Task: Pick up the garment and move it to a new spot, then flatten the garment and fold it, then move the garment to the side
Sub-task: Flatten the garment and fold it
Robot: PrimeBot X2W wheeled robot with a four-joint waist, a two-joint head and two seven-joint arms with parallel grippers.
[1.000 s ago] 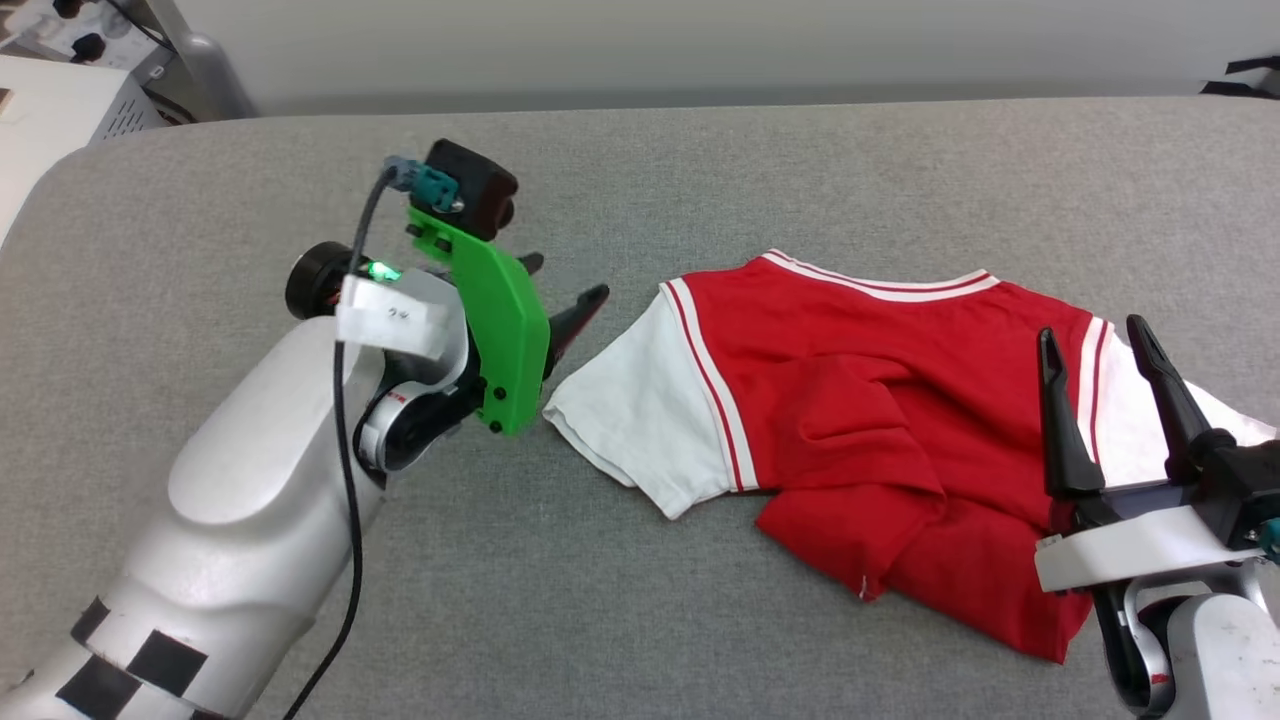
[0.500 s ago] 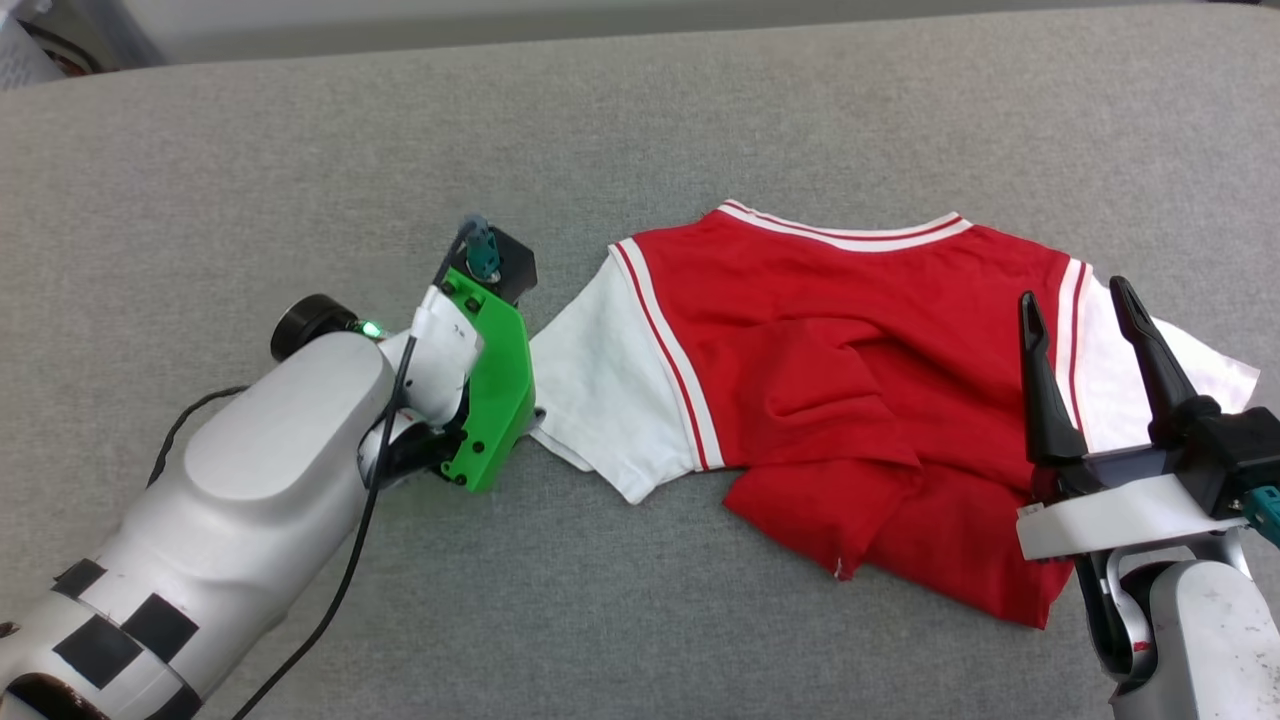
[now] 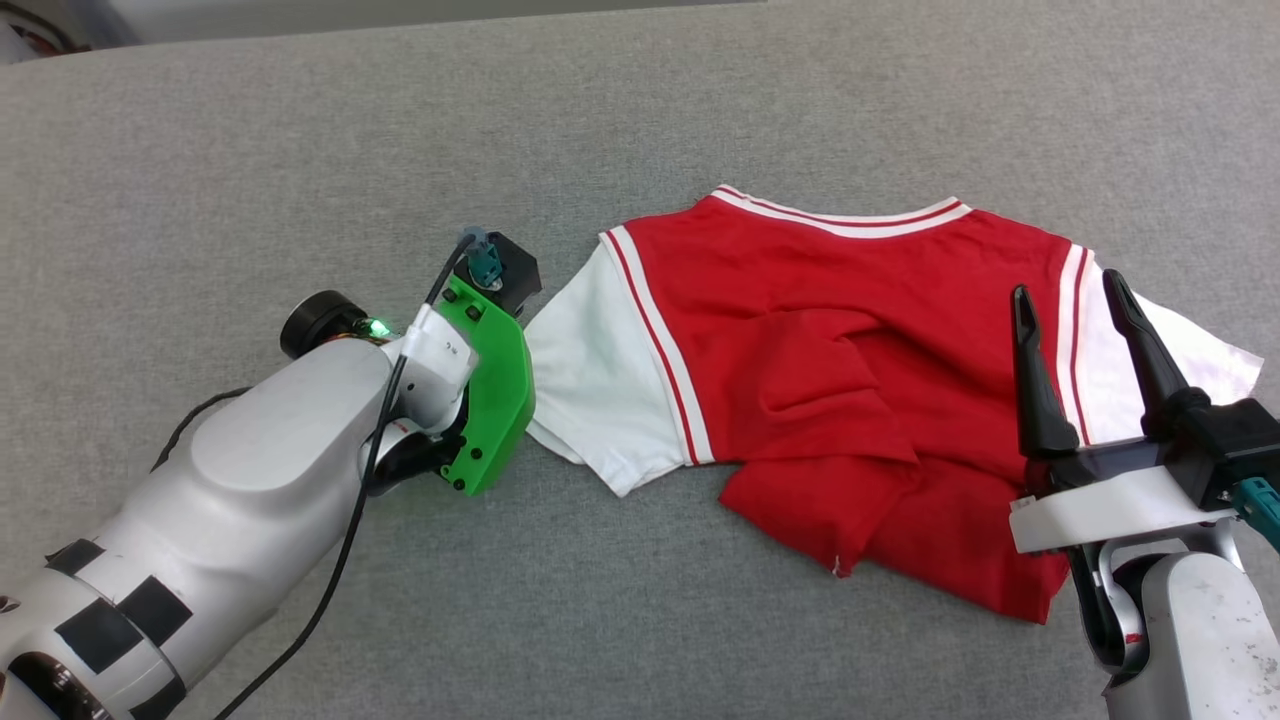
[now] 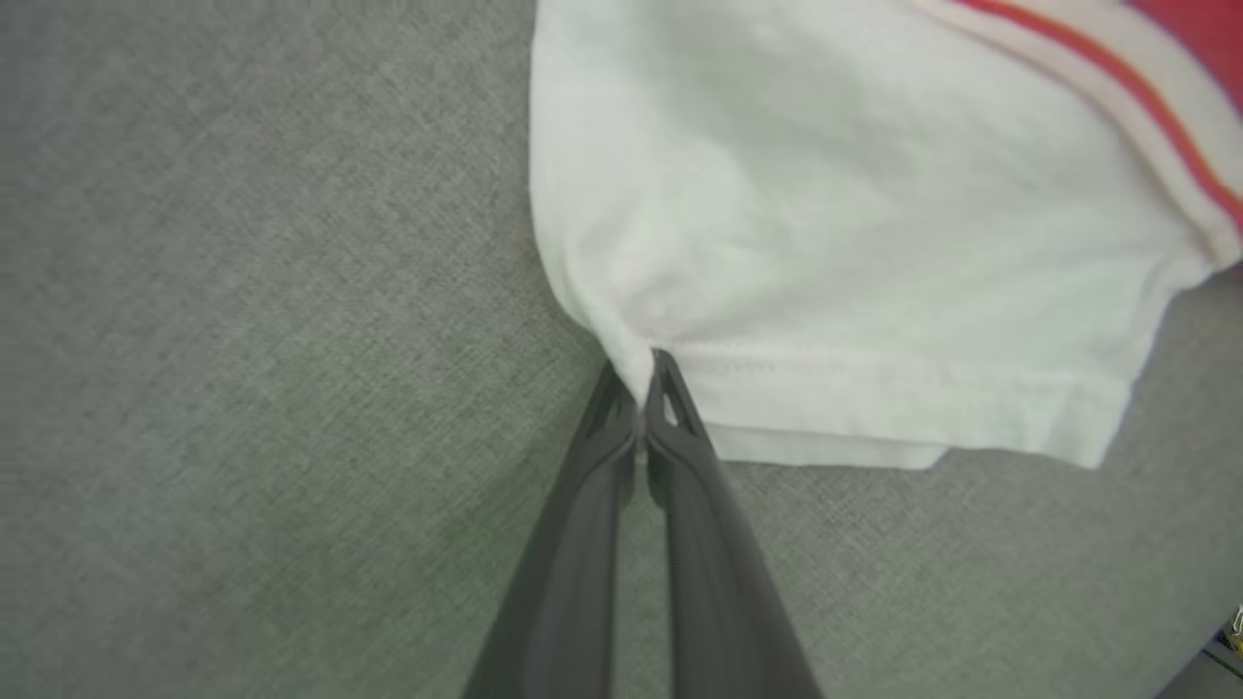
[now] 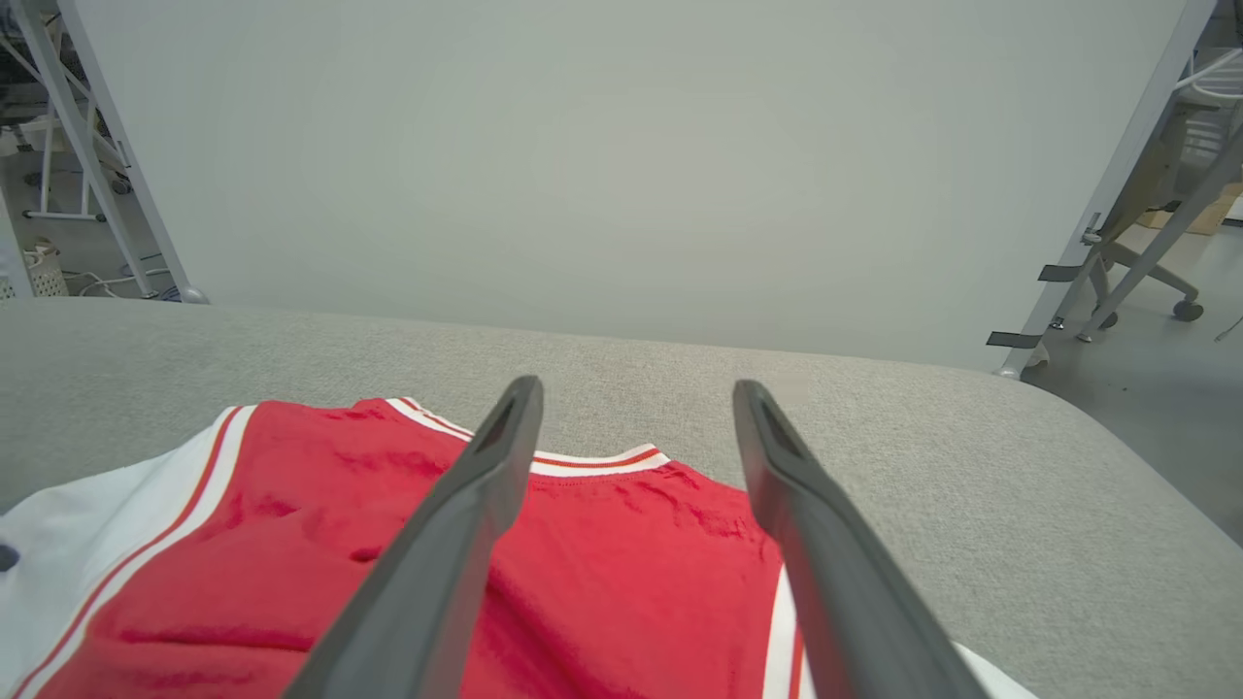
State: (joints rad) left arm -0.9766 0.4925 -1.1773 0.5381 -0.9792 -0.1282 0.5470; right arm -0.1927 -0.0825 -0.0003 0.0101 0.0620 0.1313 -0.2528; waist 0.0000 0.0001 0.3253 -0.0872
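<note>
Garment: The garment (image 3: 830, 370), a red T-shirt with white short sleeves, lies on the grey counter (image 3: 700, 100), its lower part bunched and folded over on itself.
Trim: The striped trim (image 3: 840, 215) of red and white runs along the garment's collar edge and down both sleeve seams.
Left claw: The left claw (image 4: 643, 388) is clenched on the hem corner of the garment's white sleeve (image 4: 825, 243), with a pinch of cloth caught between its two dark fingertips.
Right claw: The right claw (image 3: 1064, 283) is released, fingers apart and nothing between them, over the garment's opposite shoulder seam. Whether it touches the cloth cannot be told.
Hidden: In the head view a green bracket (image 3: 495, 390) on the left wrist covers that claw's fingers, so the grip cannot be read there. The right claw's fingers cross part of the garment's other sleeve, and the folded lower part covers the cloth beneath it.
Cut off: The left wrist view takes in the pinched sleeve and a blurred sliver of the seam stripe. The right wrist view loses the garment's lower body below its bottom edge.
View against view: The left wrist view gives the pinch itself. The head view gives the garment's whole outline and a black cable (image 3: 340, 580) along the left forearm. The right wrist view adds a pale wall panel (image 5: 621, 165) beyond the garment's collar.
</note>
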